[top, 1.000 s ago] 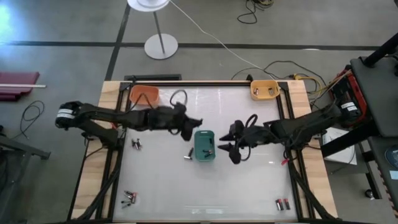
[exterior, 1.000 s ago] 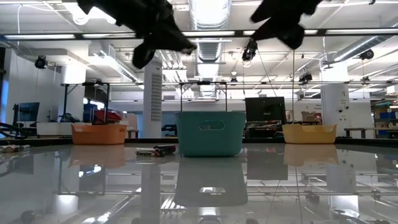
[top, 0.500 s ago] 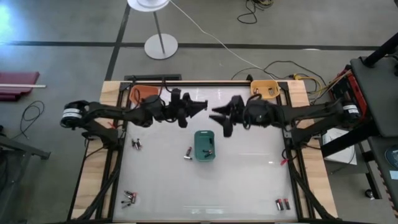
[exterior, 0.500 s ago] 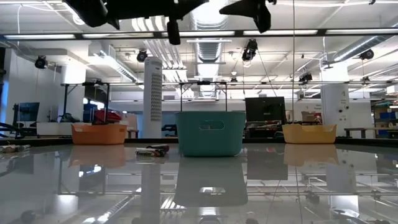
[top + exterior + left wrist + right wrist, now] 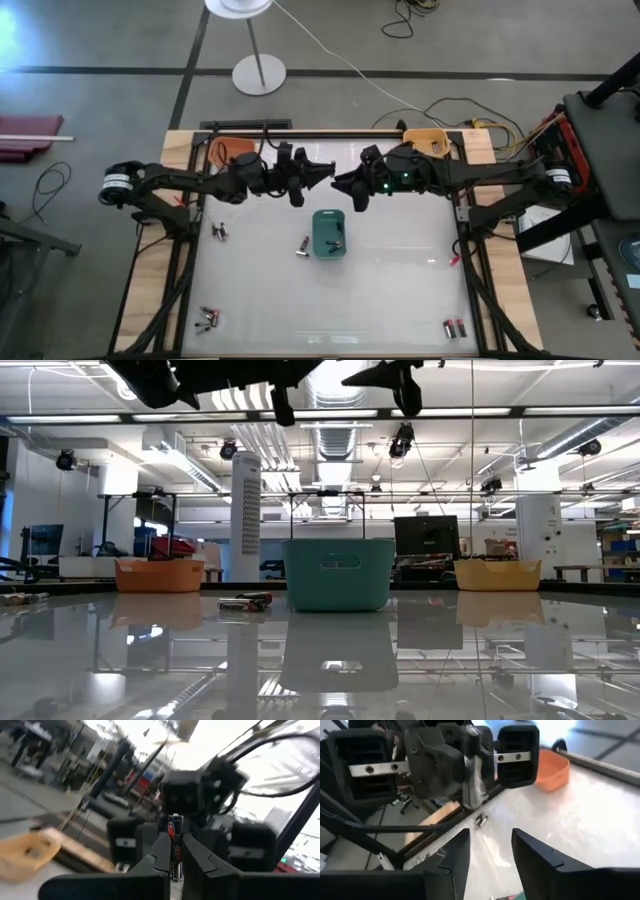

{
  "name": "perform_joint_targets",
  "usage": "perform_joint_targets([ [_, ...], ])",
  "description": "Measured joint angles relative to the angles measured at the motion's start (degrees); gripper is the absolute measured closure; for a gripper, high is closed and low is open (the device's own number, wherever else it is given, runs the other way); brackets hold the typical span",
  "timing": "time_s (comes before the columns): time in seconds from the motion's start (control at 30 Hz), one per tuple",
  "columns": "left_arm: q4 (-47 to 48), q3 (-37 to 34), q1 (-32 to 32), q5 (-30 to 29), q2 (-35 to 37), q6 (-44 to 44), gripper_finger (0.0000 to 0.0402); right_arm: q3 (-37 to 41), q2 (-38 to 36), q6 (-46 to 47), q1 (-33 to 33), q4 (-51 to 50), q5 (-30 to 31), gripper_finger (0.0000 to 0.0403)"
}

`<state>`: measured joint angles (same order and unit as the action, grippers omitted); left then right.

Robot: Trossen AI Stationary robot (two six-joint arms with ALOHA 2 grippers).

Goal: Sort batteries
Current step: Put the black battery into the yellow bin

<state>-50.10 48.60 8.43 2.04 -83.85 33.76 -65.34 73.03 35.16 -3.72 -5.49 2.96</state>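
High view: both arms raised and meeting above the counter's far edge, a handover shaping up.

The left end effector [image 5: 175, 851] is clenched on a battery [image 5: 175, 845] held upright (black with a red mark), while the right end effector [image 5: 490, 854], released and wide apart, faces it. A second ago both hung low beside the teal bin [image 5: 329, 233]; since then they have lifted and closed in, so the cell seems about to change arms.
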Motion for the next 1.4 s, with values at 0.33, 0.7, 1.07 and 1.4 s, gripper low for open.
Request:
perform_joint_targets([
  [0.33, 0.67, 0.00, 0.54, 0.94, -0.02, -2.37, 0.0398, -0.04, 0.79, 1.29, 0.04, 1.62, 0.03, 0.0255],
  [0.7, 1.58, -0.27, 0.68, 2.11, -1.15, 1.84, 0.0398, -0.04, 0.81, -2.74, -0.46, 4.03, 0.11, 0.0286],
  [1.07, -3.35, -0.37, 0.85, 4.80, -3.93, 5.86, 0.0397, 0.00, 0.61, -1.78, -0.95, 2.42, -0.25, 0.0368],
  [1.4, -1.09, -0.38, 1.07, 7.06, -4.28, 4.72, 0.0332, 0.02, -0.74, 0.28, -1.88, -2.62, -2.90, 0.0382],
])
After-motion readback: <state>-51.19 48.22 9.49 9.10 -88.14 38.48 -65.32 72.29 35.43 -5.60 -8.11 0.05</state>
